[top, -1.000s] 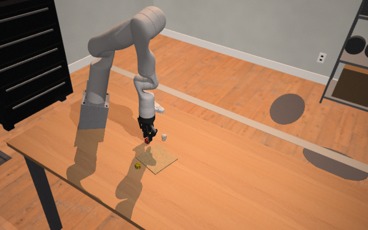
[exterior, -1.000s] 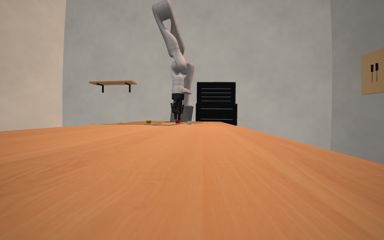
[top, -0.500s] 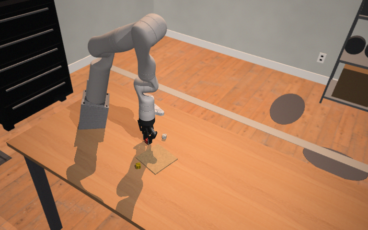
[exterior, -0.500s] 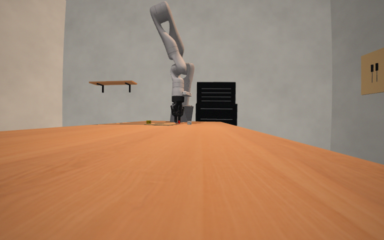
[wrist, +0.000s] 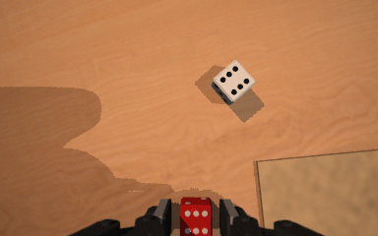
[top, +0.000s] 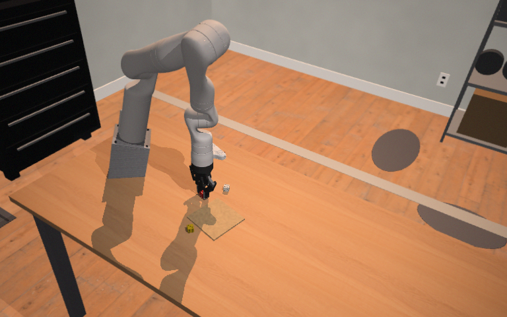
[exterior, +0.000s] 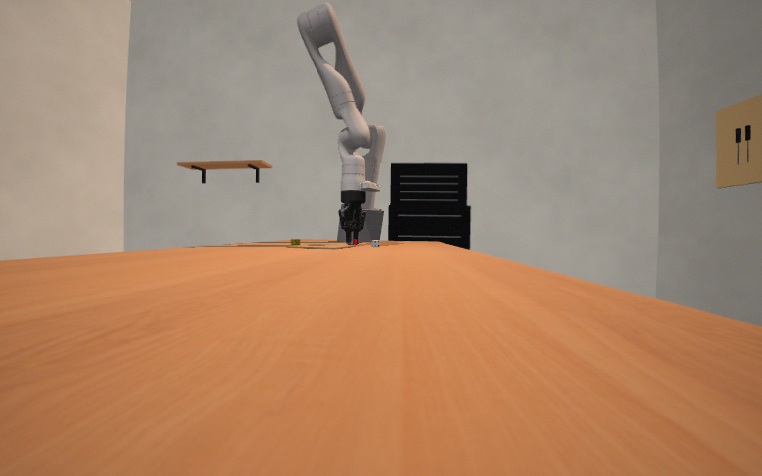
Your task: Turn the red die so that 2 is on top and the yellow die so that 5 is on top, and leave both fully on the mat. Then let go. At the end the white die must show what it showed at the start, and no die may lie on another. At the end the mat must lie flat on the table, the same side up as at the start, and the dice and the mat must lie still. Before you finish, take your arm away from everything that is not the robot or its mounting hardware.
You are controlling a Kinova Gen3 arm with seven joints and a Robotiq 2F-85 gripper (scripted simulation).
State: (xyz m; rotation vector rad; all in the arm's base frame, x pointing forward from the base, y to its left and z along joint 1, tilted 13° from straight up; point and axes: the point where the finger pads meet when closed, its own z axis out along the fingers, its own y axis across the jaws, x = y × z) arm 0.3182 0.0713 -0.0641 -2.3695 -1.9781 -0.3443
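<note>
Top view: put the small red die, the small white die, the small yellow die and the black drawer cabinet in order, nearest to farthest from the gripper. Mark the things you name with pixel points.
1. Small red die [top: 201,193] [exterior: 355,241] [wrist: 196,222]: between the open fingers of the gripper [top: 204,196] [exterior: 352,243] [wrist: 195,213].
2. Small white die [top: 226,187] [exterior: 375,243] [wrist: 233,82]: just right.
3. Small yellow die [top: 189,228] [exterior: 295,241]: below, slightly left.
4. Black drawer cabinet [top: 37,69] [exterior: 430,221]: far upper left.

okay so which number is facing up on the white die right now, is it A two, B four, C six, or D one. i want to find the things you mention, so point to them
C, the white die [top: 226,187] [exterior: 375,243] [wrist: 234,81] shows two rows of three black pips on its top face in the wrist view.
</note>
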